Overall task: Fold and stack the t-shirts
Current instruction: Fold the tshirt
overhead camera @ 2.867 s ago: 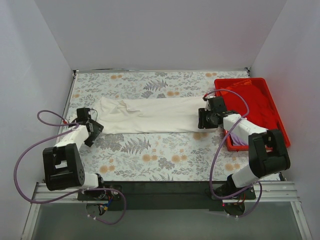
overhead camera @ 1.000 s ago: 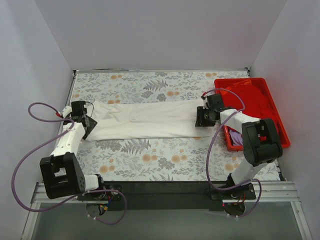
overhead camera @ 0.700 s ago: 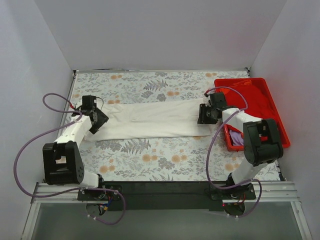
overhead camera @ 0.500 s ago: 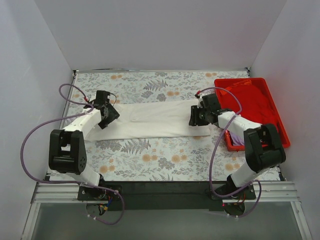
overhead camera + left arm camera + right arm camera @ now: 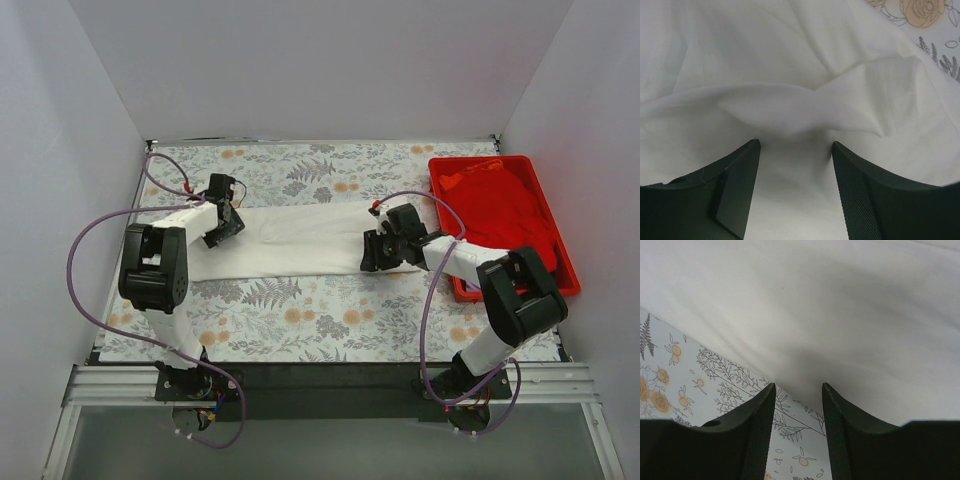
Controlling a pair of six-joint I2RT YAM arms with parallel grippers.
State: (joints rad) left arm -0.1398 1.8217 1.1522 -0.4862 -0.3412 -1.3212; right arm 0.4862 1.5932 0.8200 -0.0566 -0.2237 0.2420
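The white t-shirt [image 5: 300,238] lay across the middle of the desk on the floral tablecloth [image 5: 300,320], drawn out into a long narrow band from left to right. It looked as though its sides were already turned in lengthwise, though the layers could not be made out for certain. The left tool [image 5: 795,145] sat over the band's left end with its fingers spread, a rumpled ridge of white cloth just ahead of the tips and nothing clamped between them. The right tool [image 5: 798,386] was low over the near edge toward the band's right end, its fingers likewise apart, with the cloth's hem crossing the gap and the patterned cover showing below. The red t-shirt [image 5: 500,200] lay loose and crumpled in the red tray [image 5: 480,160] at the right, well apart from the white one and seemingly not yet folded. By my reckoning the job was less than half done. The white band wanted its ends brought together crosswise, and after that the red shirt needed lifting out, folding and stacking.
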